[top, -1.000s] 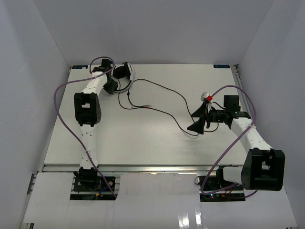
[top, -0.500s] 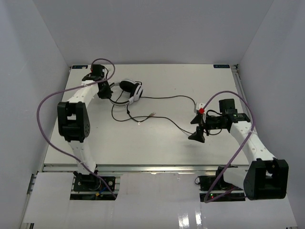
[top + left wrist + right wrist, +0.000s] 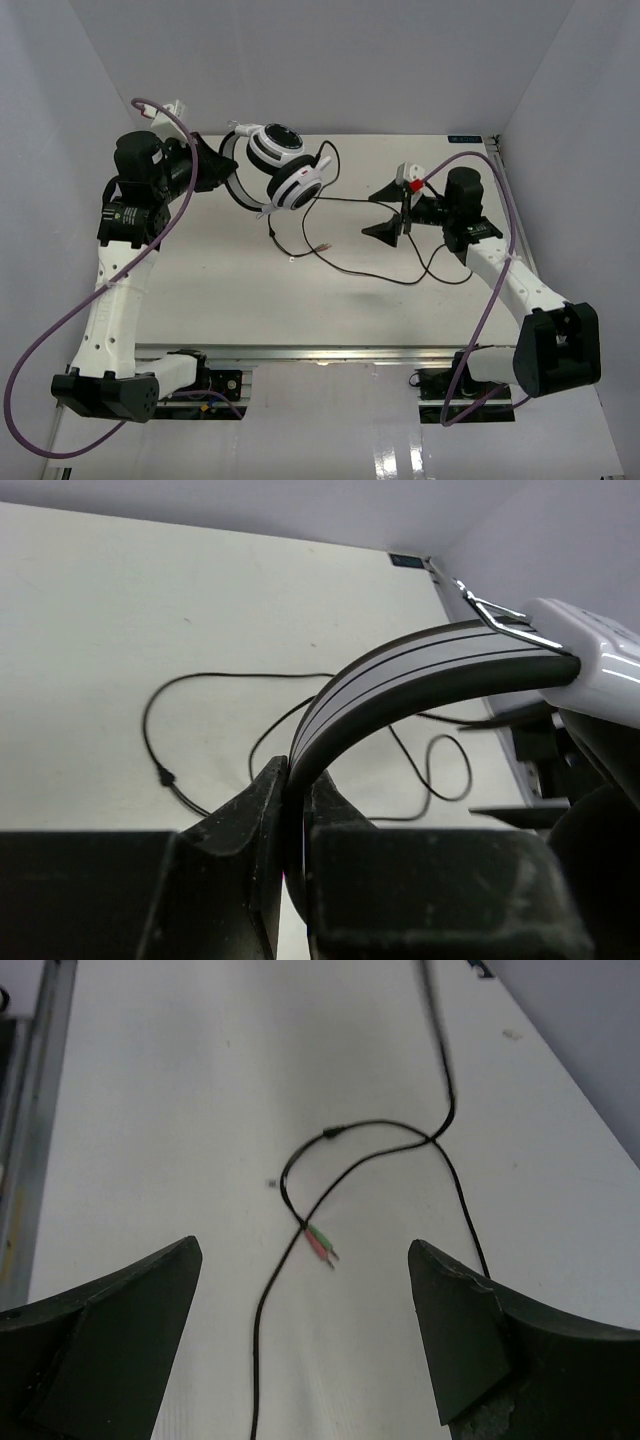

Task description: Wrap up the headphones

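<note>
The white headphones point(image 3: 282, 165) with black ear pads hang in the air over the far left of the table. My left gripper point(image 3: 222, 165) is shut on their headband point(image 3: 400, 680), held high. The thin black cable point(image 3: 350, 262) trails from the ear cups down onto the table in loops. Its pink and green plugs point(image 3: 322, 1243) lie on the table, seen between the fingers of my right gripper point(image 3: 390, 210). My right gripper is open and empty, raised above the table right of the headphones, and also shows in the right wrist view point(image 3: 305, 1290).
Purple robot cables point(image 3: 60, 330) loop beside both arms. Grey walls close in the table on the left, right and back. A metal rail point(image 3: 320, 352) runs along the near edge.
</note>
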### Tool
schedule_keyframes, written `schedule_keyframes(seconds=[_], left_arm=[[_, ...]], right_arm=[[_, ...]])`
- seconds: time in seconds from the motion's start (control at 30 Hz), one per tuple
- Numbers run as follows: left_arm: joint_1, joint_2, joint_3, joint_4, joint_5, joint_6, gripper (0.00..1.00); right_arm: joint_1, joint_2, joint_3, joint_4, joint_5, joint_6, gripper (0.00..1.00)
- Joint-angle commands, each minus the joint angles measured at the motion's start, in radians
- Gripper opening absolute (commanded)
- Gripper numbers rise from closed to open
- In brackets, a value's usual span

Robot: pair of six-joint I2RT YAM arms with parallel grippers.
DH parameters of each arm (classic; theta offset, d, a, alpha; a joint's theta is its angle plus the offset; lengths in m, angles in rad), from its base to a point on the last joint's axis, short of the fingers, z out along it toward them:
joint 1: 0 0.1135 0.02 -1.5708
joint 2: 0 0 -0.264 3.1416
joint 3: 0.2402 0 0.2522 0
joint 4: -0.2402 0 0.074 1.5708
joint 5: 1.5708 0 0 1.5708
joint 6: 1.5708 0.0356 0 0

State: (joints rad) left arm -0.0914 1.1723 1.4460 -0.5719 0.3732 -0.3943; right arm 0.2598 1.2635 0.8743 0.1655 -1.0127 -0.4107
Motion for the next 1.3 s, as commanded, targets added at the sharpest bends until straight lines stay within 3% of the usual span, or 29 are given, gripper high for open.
schedule_keyframes(seconds=[0.0, 0.03, 0.17, 0.33, 0.4, 0.5, 0.57, 0.83, 1.0, 1.13, 1.27], left_arm=[[-0.017, -0.025, -0.036, -0.003, 0.157, -0.141, 0.00], [-0.020, -0.038, -0.049, 0.002, 0.172, -0.160, 0.00], [-0.021, -0.084, -0.100, 0.004, 0.203, -0.182, 0.00], [-0.025, -0.111, -0.122, 0.006, 0.233, -0.212, 0.00], [-0.025, -0.113, -0.115, 0.005, 0.233, -0.220, 0.00], [-0.025, -0.103, -0.109, 0.038, 0.284, -0.266, 0.00], [-0.025, -0.092, -0.098, 0.069, 0.324, -0.319, 0.00], [-0.036, -0.101, -0.042, 0.085, 0.384, -0.368, 0.00], [-0.041, -0.109, -0.054, 0.108, 0.413, -0.403, 0.00], [-0.047, -0.112, -0.078, 0.170, 0.427, -0.507, 0.00], [-0.050, -0.110, -0.092, 0.325, 0.356, -0.682, 0.00]], right_arm=[[0.016, 0.066, 0.107, 0.590, -0.042, 0.602, 0.90], [0.033, 0.087, 0.124, 0.680, -0.008, 0.692, 0.90], [0.136, 0.138, 0.185, 0.717, 0.072, 0.806, 0.90], [0.233, 0.164, 0.166, 0.809, -0.071, 0.882, 0.91], [0.259, 0.145, 0.119, 0.842, -0.119, 0.841, 0.91], [0.285, 0.134, 0.094, 0.658, -0.110, 0.699, 0.92], [0.303, 0.153, 0.080, 0.662, -0.072, 0.670, 0.93], [0.300, 0.268, 0.196, 0.739, 0.030, 0.766, 0.94], [0.322, 0.345, 0.223, 0.919, 0.020, 0.929, 0.94], [0.382, 0.412, 0.241, 1.092, -0.006, 1.073, 1.00], [0.497, 0.460, 0.220, 1.278, -0.011, 1.181, 0.91]])
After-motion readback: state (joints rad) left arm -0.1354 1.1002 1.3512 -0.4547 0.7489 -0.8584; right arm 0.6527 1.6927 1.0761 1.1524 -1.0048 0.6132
